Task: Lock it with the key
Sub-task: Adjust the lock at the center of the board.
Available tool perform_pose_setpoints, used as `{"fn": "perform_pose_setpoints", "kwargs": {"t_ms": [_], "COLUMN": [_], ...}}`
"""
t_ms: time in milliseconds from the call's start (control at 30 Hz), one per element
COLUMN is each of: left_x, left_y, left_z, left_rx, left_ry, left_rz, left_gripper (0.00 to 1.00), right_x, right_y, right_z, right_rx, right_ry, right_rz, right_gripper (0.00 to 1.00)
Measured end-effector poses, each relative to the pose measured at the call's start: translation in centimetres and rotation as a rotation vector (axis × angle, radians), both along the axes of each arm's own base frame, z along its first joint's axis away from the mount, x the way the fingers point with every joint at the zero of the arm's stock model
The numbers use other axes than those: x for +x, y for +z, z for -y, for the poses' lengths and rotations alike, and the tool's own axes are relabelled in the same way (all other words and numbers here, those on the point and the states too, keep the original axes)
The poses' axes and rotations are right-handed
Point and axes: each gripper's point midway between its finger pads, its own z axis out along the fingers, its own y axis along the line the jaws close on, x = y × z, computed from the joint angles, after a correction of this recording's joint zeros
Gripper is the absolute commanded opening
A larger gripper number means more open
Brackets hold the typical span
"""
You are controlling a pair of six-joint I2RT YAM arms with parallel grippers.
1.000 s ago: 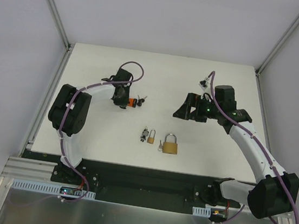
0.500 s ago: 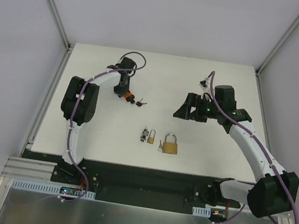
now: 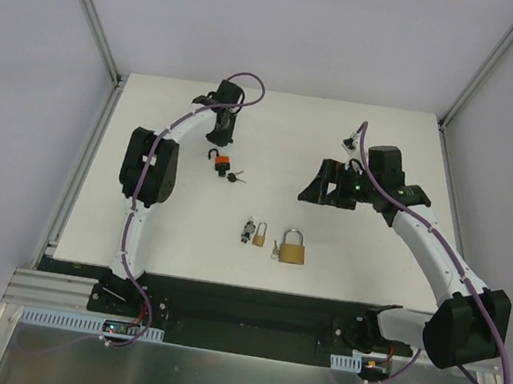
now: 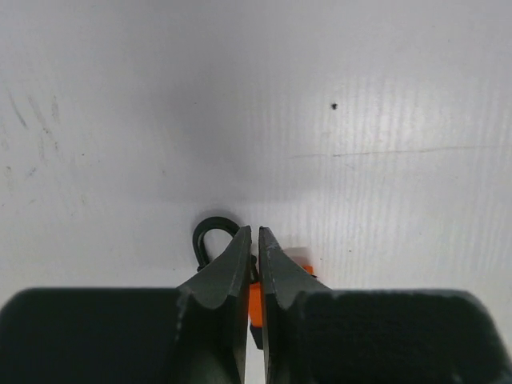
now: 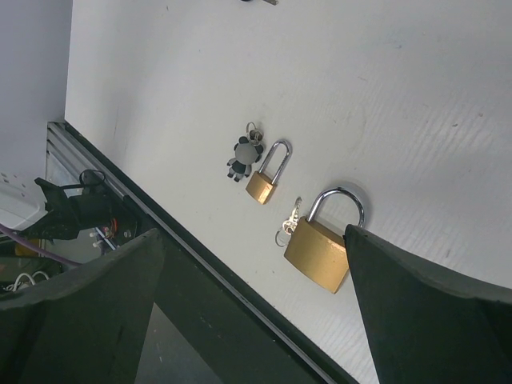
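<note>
An orange padlock (image 3: 222, 162) with a black shackle lies on the white table (image 3: 140, 225), and its dark key (image 3: 235, 178) sticks out to the right. My left gripper (image 3: 219, 139) is shut just beyond it, at the far side. In the left wrist view the shackle (image 4: 210, 234) and the orange body (image 4: 255, 302) show behind the shut gripper (image 4: 255, 230), apart from the fingers. My right gripper (image 3: 318, 188) hangs open above the table. Its wrist view looks past the wide gripper (image 5: 254, 230) at a large brass padlock (image 5: 320, 252).
A small brass padlock (image 3: 257, 237) with a small grey-and-black figure keyring lies left of the large brass padlock (image 3: 292, 251). Small silver keys (image 5: 288, 226) lie at the large lock's left. The black front rail (image 3: 252, 304) runs along the near table edge.
My left gripper has drawn back towards the far side, leaving the orange padlock and its key lying on the table. The right arm has not moved.
</note>
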Motion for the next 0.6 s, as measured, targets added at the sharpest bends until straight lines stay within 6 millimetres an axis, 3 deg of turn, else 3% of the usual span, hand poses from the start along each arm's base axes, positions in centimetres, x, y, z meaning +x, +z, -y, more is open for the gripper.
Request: {"fn": "perform_pose_setpoints", "kwargs": {"t_ms": [33, 200, 300, 600], "left_x": [0.1, -0.5, -1.9, -4.9], "left_y": [0.2, 0.3, 0.5, 2.3], "left_z": [0.3, 1.8, 2.1, 1.8], "left_rx": [-0.005, -0.033, -0.046, -0.087], "left_ry": [-0.014, -0.053, -0.041, 0.035], "left_rz": [0.003, -0.007, -0.023, -0.035], "left_gripper": [0.13, 0.62, 0.75, 0.73], "right_x": [0.0, 0.1, 0.1, 0.2], "right_y": [-0.1, -0.1, -0.2, -0.5], "right_z": [0.0, 0.0, 0.1, 0.0], "right_rx": [-0.001, -0.001, -0.002, -0.004], "right_ry": [0.000, -0.002, -0.003, -0.003], "right_rz": [-0.002, -0.003, -0.005, -0.015], "right_gripper": [0.97, 0.97, 0.97, 0.96]}}
